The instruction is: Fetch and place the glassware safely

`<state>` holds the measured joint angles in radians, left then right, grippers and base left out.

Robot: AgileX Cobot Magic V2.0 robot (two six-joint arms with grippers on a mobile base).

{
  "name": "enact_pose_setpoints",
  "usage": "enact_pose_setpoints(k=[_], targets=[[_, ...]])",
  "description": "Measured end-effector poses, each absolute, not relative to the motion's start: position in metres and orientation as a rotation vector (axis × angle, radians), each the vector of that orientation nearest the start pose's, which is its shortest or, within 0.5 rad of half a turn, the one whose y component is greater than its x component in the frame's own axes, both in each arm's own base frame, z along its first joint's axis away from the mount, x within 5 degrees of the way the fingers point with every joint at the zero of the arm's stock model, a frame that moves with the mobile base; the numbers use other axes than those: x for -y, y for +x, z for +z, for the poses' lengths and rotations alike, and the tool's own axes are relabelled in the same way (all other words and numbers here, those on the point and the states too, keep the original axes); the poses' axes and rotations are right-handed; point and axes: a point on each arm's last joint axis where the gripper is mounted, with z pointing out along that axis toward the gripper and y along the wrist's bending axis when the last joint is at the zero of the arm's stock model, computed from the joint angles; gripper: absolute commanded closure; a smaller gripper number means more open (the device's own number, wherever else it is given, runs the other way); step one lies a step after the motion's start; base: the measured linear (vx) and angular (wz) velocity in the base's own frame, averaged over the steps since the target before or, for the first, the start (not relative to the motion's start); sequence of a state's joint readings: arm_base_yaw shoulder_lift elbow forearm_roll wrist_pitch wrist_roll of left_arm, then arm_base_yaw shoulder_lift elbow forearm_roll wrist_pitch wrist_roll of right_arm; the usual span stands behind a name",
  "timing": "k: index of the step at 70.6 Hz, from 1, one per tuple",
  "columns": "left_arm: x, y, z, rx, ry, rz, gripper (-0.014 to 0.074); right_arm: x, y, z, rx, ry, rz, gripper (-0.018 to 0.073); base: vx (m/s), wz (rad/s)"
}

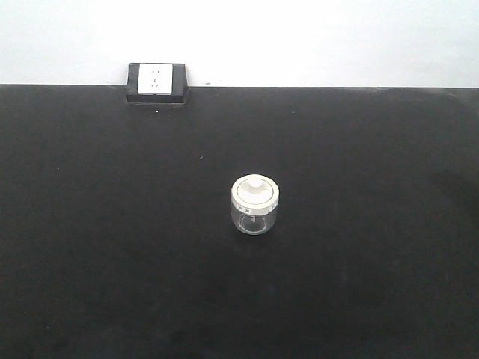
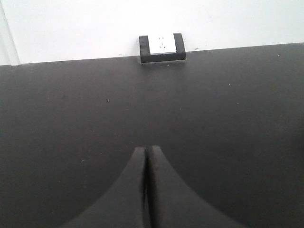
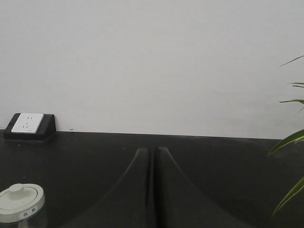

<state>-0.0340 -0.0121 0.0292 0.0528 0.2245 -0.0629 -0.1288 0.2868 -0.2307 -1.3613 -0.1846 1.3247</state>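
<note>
You've got a black matte table point(image 1: 112, 247) against a plain white wall point(image 1: 299, 37), a white socket in a black block point(image 1: 156, 82) at the far edge, left. Plant leaves point(image 3: 289, 142) far right.

The right end effector point(image 3: 152, 190) shows its jaws pressed together over the black counter point(image 3: 228, 166); the jar point(image 3: 20, 204) sits at lower left; a socket point(image 3: 28, 124) meets the wall; leaves point(image 3: 289, 142) enter at right.

Soft, even light is washing the white wall point(image 1: 299, 37) pale, while the black bench point(image 1: 112, 262) is showing grainy and nearly shadowless.
</note>
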Motion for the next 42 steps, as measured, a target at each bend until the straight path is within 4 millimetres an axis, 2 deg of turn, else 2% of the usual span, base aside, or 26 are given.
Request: enact_pose_setpoints(k=[42], targets=[[0.0008, 0.0557, 0.1836, -1.725, 0.011, -0.023, 0.0603, -0.0048, 0.0808, 0.2757, -1.503, -0.064, -0.004, 0.056, 0.0, 0.0]])
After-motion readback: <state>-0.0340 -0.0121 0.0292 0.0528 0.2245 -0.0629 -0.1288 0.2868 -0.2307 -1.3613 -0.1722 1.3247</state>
